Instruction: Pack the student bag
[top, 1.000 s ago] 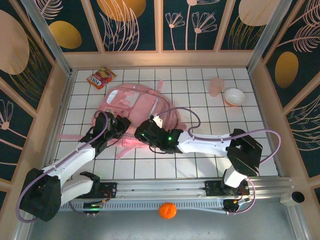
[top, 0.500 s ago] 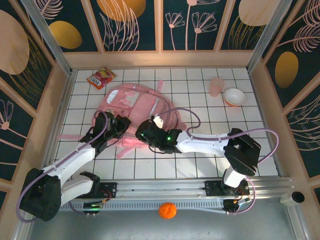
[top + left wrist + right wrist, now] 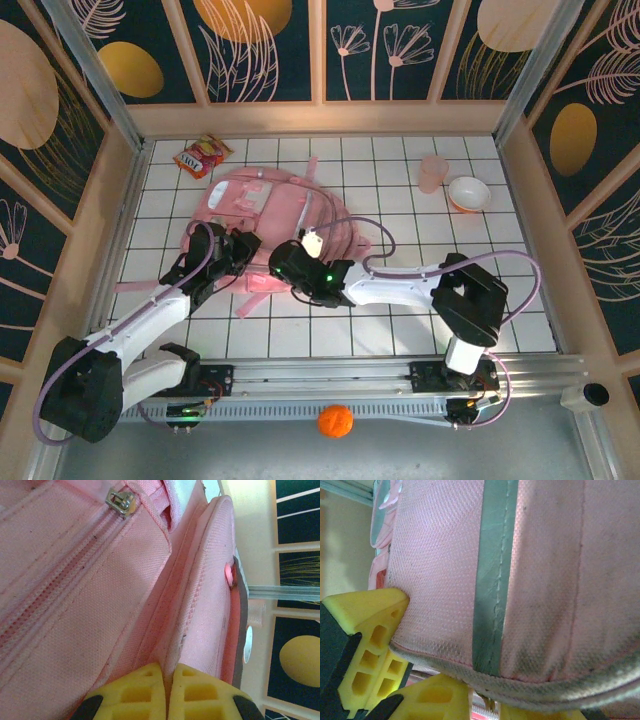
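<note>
Student bag [image 3: 280,205] lying flat on table [image 3: 400,320], left of centre. Left gripper [image 3: 167,690] pinching its pink fabric fold. Right gripper [image 3: 422,650] straddling bag edge; cannot tell if clamped. Snack packet [image 3: 202,156], cup [image 3: 432,172] and bowl [image 3: 468,192] sitting outside; packing seemingly not yet begun.

I count one student bag [image 3: 270,205], pink, lying left of centre on the one tiled table [image 3: 500,300]. There are two robot arms, the left arm [image 3: 150,315] and the right arm [image 3: 400,287]. Each carries one gripper, so two in all: the left gripper [image 3: 245,247] and the right gripper [image 3: 280,263], with two yellow fingers [image 3: 145,692] apiece. One red snack packet [image 3: 201,156] lies at the far left. One pale pink cup [image 3: 432,172] and one white bowl [image 3: 468,193] stand at the far right. One orange ball [image 3: 335,421] sits at the near edge. Up close, one metal zip pull [image 3: 120,502] shows on the bag.
</note>
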Controlling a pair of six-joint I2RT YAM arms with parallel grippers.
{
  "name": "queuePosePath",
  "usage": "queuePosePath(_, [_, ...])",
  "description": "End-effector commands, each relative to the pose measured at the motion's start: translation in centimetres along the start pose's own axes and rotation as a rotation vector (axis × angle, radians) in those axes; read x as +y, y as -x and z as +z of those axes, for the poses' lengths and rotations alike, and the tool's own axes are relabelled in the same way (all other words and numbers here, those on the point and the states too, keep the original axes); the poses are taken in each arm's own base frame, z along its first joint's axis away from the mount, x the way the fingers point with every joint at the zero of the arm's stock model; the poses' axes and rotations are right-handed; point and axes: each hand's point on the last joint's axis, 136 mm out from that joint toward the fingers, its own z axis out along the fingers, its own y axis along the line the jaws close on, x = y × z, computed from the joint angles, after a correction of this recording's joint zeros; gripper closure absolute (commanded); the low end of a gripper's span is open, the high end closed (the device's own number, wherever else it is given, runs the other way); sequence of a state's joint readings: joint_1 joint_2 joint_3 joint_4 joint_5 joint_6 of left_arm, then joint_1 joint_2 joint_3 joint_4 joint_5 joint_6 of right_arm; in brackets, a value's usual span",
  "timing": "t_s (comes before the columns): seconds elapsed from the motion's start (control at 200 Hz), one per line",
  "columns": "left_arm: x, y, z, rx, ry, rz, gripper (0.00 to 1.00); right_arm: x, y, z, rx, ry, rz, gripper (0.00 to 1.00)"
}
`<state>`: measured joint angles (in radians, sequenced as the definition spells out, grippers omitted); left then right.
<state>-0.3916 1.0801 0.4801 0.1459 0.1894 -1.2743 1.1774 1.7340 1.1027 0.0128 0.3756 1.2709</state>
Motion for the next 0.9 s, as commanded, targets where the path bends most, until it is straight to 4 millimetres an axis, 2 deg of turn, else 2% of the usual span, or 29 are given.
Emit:
queuePosePath(0.0, [-3.5,0.2,-1.2,-0.007,-0.134,-0.027,1.0,0.9,2.2,0.0,-0.111,0.009,0.026,0.82])
queuePosePath(0.135, [-3.3,0.7,-1.4,-0.037,-0.11,-0.011,1.0,-0.5,2.6,-0.7,-0.129,-0.029,0.031,0.86])
queuePosePath(0.205, [-3.2,0.8,-1.4,-0.041,-0.105,-0.008,1.0,-1.4,2.8,-1.0,-0.139,-0.065,0.024,0.94])
queuePosePath(0.275, [-3.1,0.8,-1.4,-0.044,-0.102,-0.002,1.0,-2.1,3.1,-1.3,-0.148,-0.104,0.011,0.95])
queuePosePath(0.495, [-3.3,2.6,-1.8,-0.129,-0.026,0.157,1.0,-1.9,3.7,-3.0,-0.129,-0.121,-0.062,0.96])
queuePosePath(0.726, [-2.8,2.7,-1.3,-0.121,0.022,0.277,1.0,-1.8,3.4,-4.1,0.056,-0.094,-0.094,0.97])
queuePosePath(0.896, [-2.2,2.3,-0.9,-0.096,0.047,0.308,1.0,-3.6,3.1,-4.7,0.173,-0.19,-0.149,0.98])
